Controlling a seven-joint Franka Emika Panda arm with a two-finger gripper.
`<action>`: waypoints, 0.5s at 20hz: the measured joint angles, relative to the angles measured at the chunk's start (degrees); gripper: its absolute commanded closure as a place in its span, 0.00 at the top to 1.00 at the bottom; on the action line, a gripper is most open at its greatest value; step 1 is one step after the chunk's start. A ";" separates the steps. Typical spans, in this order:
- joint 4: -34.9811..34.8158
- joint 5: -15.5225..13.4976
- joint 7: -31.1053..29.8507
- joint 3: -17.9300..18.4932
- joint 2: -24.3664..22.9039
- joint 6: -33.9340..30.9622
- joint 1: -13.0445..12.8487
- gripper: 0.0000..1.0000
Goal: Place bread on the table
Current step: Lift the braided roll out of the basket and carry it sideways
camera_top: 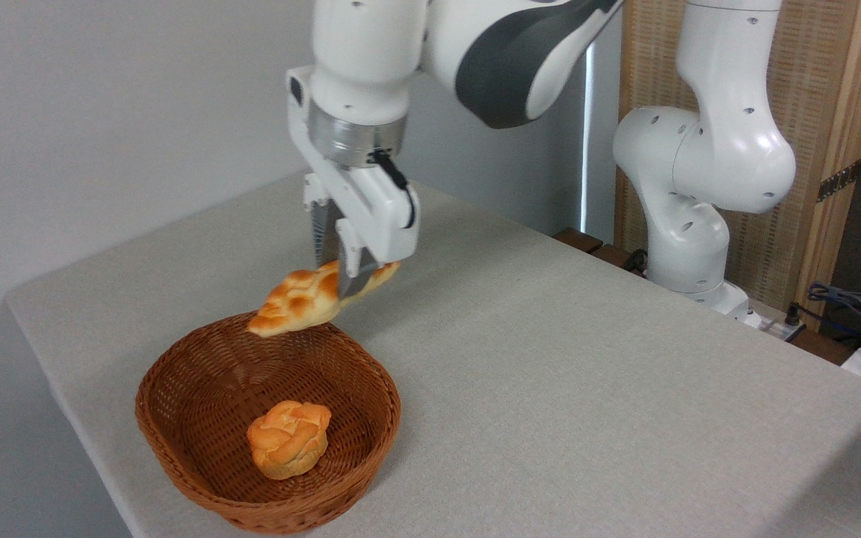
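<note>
Golden loaf up in the air! The gripper (pixel 341 278) is clamped on the bread (pixel 300 300) near its right end, so the long left end droops, tilted down over the back rim of the wicker basket (pixel 199 478). Bread touches neither basket nor bench (pixel 587 388). Down inside the basket sits a small round bun (pixel 288 438), alone, well below the hanging loaf. White arm reaches in from the upper right.
</note>
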 measured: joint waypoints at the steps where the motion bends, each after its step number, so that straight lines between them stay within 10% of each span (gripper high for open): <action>1: -1.95 0.00 0.00 0.05 -1.66 -0.01 0.00 0.46; 10: -13.53 0.00 -7.83 -0.36 -10.65 -1.65 -0.29 0.57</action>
